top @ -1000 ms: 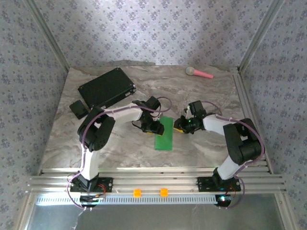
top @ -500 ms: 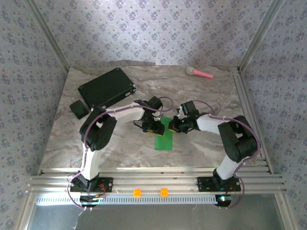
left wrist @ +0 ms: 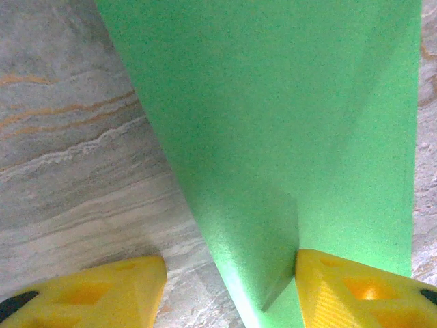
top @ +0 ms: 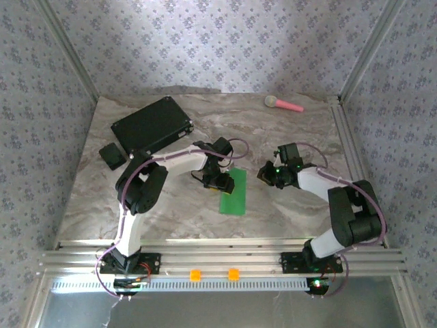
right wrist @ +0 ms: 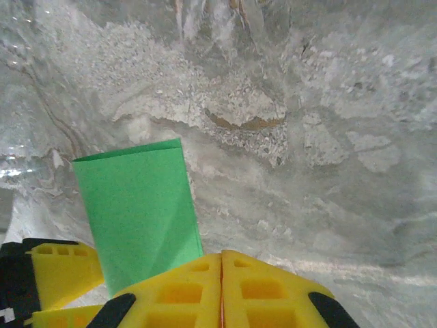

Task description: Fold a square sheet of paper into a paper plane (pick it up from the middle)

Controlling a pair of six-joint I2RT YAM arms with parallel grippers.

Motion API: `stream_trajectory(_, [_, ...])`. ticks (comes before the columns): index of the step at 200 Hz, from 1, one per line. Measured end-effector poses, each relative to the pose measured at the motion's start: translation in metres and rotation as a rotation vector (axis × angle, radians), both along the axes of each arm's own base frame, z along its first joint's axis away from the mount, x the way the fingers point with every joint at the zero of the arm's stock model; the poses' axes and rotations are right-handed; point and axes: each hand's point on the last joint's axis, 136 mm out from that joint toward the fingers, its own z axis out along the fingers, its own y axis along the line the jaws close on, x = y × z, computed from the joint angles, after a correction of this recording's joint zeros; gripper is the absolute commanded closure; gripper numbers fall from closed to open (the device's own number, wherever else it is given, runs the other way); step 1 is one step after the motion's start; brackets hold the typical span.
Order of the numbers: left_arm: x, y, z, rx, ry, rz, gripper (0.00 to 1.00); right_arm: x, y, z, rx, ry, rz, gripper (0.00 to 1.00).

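Observation:
The square sheet of paper (top: pixel 233 192) is bright green and lies on the marble table folded into a long narrow strip, not a pointed paper plane. My left gripper (top: pixel 220 179) stands open over its far left edge. In the left wrist view one yellow finger (left wrist: pixel 355 287) presses on the paper (left wrist: pixel 287 123), beside a raised folded flap. The other finger (left wrist: pixel 89 294) rests on bare table. My right gripper (top: pixel 268 175) is shut on nothing, a little to the right of the strip. Its pads meet (right wrist: pixel 222 258), and the paper (right wrist: pixel 136 212) lies ahead to its left.
A black rectangular case (top: pixel 151 125) and a small black block (top: pixel 110 156) lie at the back left. A pink-handled microphone toy (top: pixel 283 104) lies at the back right. Aluminium rails (top: pixel 218 256) run along the near edge and the right side (top: pixel 351 150).
My right gripper shut, slid left until it reached the strip's right edge, then drew back to the right, clear of it. The left gripper stayed on the paper.

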Motion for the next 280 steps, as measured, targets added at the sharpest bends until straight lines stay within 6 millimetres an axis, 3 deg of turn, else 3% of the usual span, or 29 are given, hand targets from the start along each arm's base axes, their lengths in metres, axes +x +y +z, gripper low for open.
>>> stream_trajectory(280, [0.0018,-0.0007,-0.0028,0.084,0.029,0.011,0.43,-0.0064,-0.0058,-0.0017,-0.031,-0.009,-0.018,0.84])
